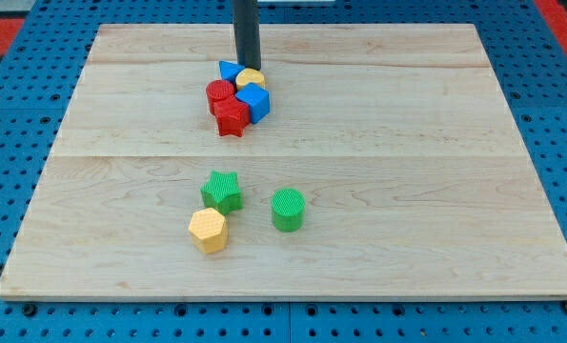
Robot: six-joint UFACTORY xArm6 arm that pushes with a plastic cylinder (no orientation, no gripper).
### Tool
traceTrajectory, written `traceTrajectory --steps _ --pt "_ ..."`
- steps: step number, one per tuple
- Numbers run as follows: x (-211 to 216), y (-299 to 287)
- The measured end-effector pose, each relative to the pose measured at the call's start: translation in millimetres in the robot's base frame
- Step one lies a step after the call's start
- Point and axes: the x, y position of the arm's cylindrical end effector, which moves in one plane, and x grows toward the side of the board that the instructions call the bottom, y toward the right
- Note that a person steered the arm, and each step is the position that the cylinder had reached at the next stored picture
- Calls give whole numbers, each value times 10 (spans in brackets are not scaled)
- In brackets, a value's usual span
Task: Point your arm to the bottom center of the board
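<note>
My tip (pixel 248 65) is at the end of the dark rod that comes down from the view's top, left of centre. It stands at the top edge of a tight cluster of blocks: a blue block (pixel 231 70), a yellow block (pixel 252 78), a blue cube (pixel 254 100), a red cylinder (pixel 220 94) and a red star (pixel 231 118). The tip touches or nearly touches the yellow and blue blocks. Lower down lie a green star (pixel 222 190), a green cylinder (pixel 288 209) and a yellow hexagon (pixel 208 230).
The wooden board (pixel 435 152) lies on a blue perforated table (pixel 7 124). Red panels show at the view's top corners (pixel 564 24).
</note>
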Motion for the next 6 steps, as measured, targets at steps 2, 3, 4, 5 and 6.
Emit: traceTrajectory --steps 2,3,4,5,6 --pt "410 839" --pt "1372 1112" --pt "2147 1683" --pt "2693 1589" --pt "3069 1328"
